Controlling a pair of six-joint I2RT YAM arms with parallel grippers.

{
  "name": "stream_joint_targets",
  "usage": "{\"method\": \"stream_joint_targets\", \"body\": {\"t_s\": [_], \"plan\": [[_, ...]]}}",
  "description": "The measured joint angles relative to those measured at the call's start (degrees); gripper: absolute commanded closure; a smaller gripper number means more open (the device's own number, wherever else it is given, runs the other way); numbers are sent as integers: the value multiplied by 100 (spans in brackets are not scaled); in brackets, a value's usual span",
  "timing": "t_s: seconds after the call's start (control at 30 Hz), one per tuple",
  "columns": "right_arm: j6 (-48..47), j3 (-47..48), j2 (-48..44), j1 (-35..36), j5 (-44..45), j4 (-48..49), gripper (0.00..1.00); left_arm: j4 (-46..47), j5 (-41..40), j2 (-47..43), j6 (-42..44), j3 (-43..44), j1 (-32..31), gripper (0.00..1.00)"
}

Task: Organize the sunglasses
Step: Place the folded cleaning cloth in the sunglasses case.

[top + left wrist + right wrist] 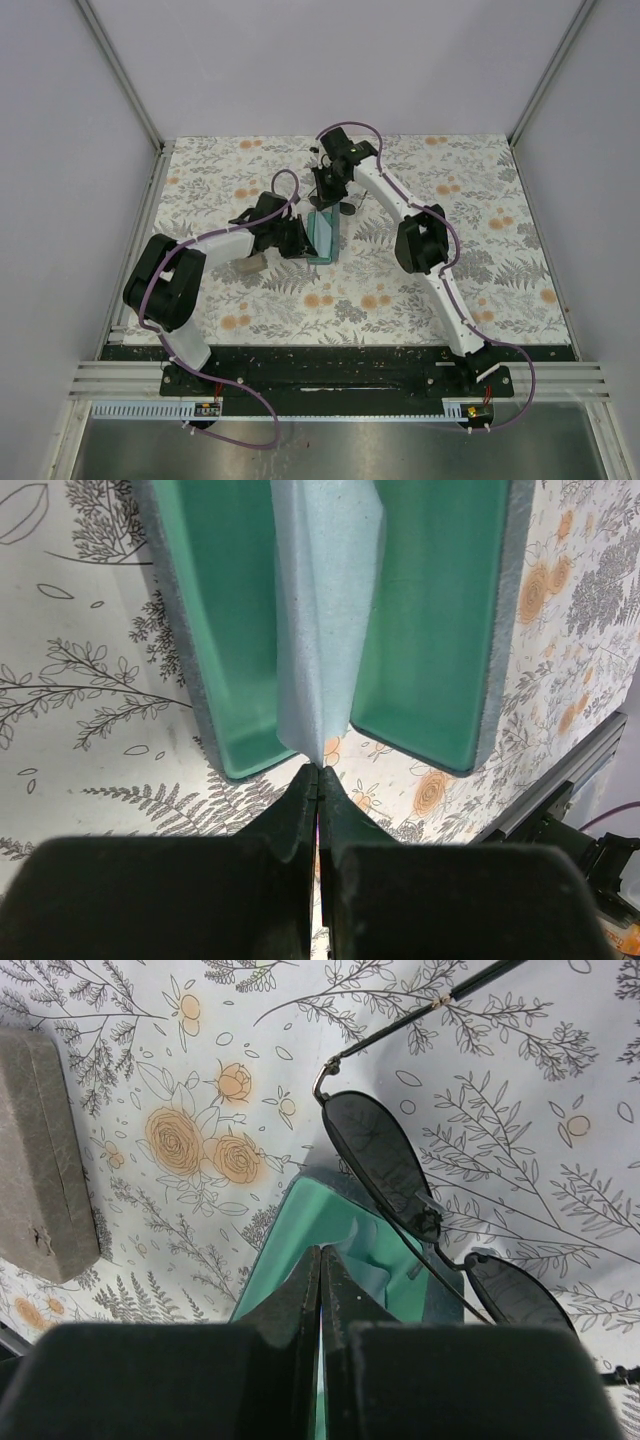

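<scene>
The black wire-framed sunglasses (400,1175) with dark lenses lie open on the flowered table, partly over the far end of the open teal case (300,1230). My right gripper (320,1250) is shut on one end of a light-blue cloth, just above that case and left of the sunglasses. In the top view it is at the case's far end (328,198). My left gripper (317,770) is shut on a corner of the same light-blue cloth (320,630) that drapes between the two halves of the teal case (230,630). The purple-lensed pair is out of view.
A closed beige case (40,1160) lies left of the teal case, and shows beside the left arm in the top view (250,265). The table's metal edge rail (560,780) is to the right in the left wrist view. White walls enclose the table.
</scene>
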Motion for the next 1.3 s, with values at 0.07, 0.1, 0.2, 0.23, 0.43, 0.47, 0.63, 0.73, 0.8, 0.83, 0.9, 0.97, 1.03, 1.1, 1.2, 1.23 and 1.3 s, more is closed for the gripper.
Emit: {"method": "stream_joint_targets", "body": {"t_s": [0.07, 0.1, 0.2, 0.23, 0.43, 0.47, 0.63, 0.73, 0.8, 0.83, 0.9, 0.97, 1.03, 1.1, 1.2, 1.23, 1.3], "plan": [[0, 35, 52, 22, 2, 2, 100, 42, 0, 0, 2, -52, 24, 100], [2, 39, 72, 33, 4, 0, 100, 48, 2, 0, 4, -66, 31, 100], [2, 42, 120, 48, 4, 2, 100, 70, 13, 0, 39, -114, 55, 100], [2, 42, 131, 52, 7, 0, 100, 76, 20, 0, 44, -129, 66, 100], [7, 149, 186, 76, 11, -15, 100, 138, 63, 7, 107, -221, 140, 100], [7, 177, 205, 87, 11, -15, 100, 142, 66, 11, 109, -236, 155, 100], [15, 330, 330, 155, 15, -22, 100, 199, 85, 109, 146, -310, 201, 100], [17, 417, 426, 192, 24, -28, 100, 234, 103, 153, 151, -339, 214, 100], [17, 450, 481, 203, 33, -22, 100, 238, 116, 157, 153, -339, 223, 100], [17, 459, 507, 205, 44, -17, 100, 245, 127, 162, 155, -339, 223, 100], [17, 459, 538, 205, 85, -20, 100, 262, 146, 177, 160, -337, 225, 100], [15, 459, 549, 208, 138, -24, 100, 278, 179, 197, 166, -330, 229, 100], [13, 461, 549, 208, 179, -33, 100, 282, 208, 205, 170, -328, 240, 100], [7, 461, 549, 208, 210, -37, 100, 282, 232, 225, 170, -317, 249, 100], [-2, 461, 549, 208, 280, -39, 100, 289, 260, 262, 170, -275, 249, 100], [-2, 461, 549, 208, 286, -37, 100, 284, 269, 271, 170, -264, 249, 100], [-4, 461, 549, 208, 308, -37, 100, 284, 286, 304, 173, -236, 249, 100]]}}
